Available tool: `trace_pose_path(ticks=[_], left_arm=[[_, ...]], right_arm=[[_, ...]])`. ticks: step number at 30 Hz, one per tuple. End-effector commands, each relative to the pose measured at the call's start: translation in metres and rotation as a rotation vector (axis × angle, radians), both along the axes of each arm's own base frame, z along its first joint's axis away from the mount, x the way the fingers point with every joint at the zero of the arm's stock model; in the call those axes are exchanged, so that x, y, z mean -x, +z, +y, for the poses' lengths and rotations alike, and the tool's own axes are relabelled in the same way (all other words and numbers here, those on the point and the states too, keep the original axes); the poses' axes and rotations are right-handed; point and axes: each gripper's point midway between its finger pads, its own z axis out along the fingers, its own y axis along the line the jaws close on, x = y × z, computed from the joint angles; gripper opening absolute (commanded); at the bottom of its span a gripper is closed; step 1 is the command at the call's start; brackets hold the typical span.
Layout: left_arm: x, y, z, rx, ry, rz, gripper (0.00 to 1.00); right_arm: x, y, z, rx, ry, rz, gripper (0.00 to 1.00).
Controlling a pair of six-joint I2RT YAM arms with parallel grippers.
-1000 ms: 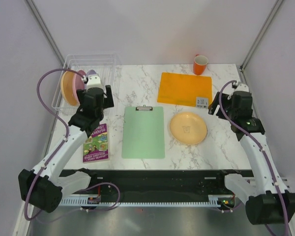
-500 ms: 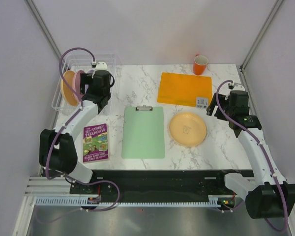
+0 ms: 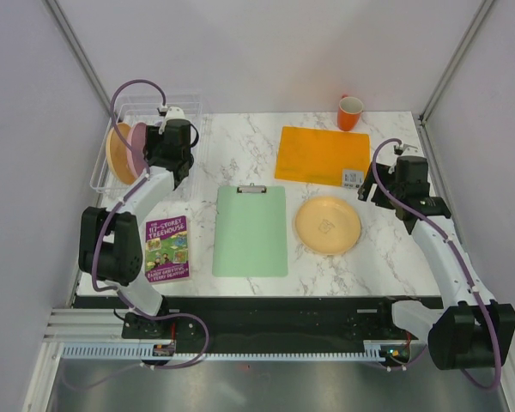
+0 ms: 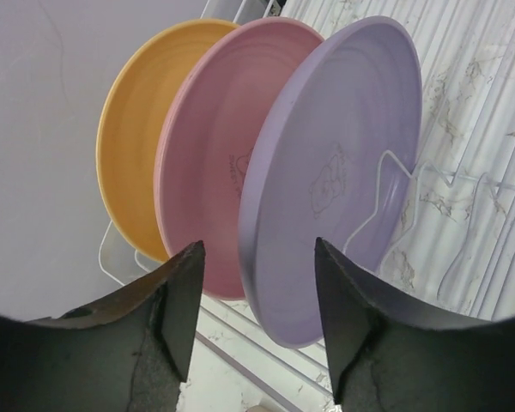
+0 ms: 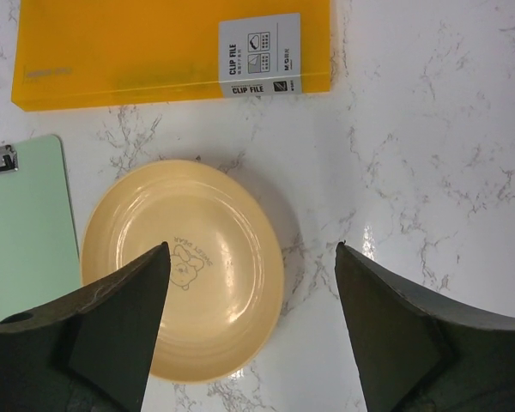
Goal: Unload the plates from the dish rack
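Observation:
Three plates stand on edge in the white wire dish rack [image 4: 468,184]: a yellow-orange plate [image 4: 133,146], a pink plate [image 4: 210,163] and a lilac plate [image 4: 343,154]. My left gripper [image 4: 259,296] is open, and the lilac plate's lower rim sits between its fingers without touching either. From above, the left gripper [image 3: 166,137] is over the dish rack [image 3: 103,178] and hides the lilac plate. Another yellow-orange plate [image 3: 328,225] lies flat on the table. My right gripper [image 5: 251,257] hangs open and empty above that plate's [image 5: 154,283] right edge.
An orange mug [image 3: 350,112] stands at the back. An orange clip file [image 3: 322,155] lies behind the flat plate. A green clipboard [image 3: 251,230] is in the middle and a purple book [image 3: 167,249] at the front left. Walls close in both sides.
My left arm has reached further into the rack and its jaws have narrowed round the lilac plate's rim. The right arm has barely moved across the table.

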Motion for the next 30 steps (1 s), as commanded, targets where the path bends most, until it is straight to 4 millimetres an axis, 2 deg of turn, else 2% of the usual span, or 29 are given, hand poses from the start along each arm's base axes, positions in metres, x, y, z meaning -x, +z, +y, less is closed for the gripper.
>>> trace_pose_path(ticks=[1,3,4,9,13,25,30], left_arm=[[-0.006,0.011,0.006,0.006,0.045,-0.064,0.47],[-0.004,0.009,0.008,0.005,0.058,-0.061,0.36],[-0.003,0.008,0.009,0.001,0.064,-0.059,0.23],[0.001,0.006,0.011,-0.001,0.076,-0.049,0.03],[0.005,0.013,0.016,-0.017,0.11,-0.061,0.02],[0.02,0.08,0.028,-0.068,0.17,-0.168,0.02],[0.026,0.092,0.03,-0.081,0.187,-0.189,0.02]], right_arm=[[-0.006,0.003,0.004,-0.007,0.028,-0.028,0.84],[-0.006,0.001,0.004,-0.007,0.03,-0.024,0.85],[-0.006,0.001,0.004,-0.007,0.03,-0.024,0.84],[-0.005,0.0,0.004,-0.007,0.032,-0.022,0.84],[-0.005,-0.002,0.005,-0.01,0.033,-0.018,0.84],[-0.005,-0.006,0.011,-0.041,0.047,-0.009,0.84],[-0.003,-0.008,0.011,-0.045,0.046,-0.007,0.85]])
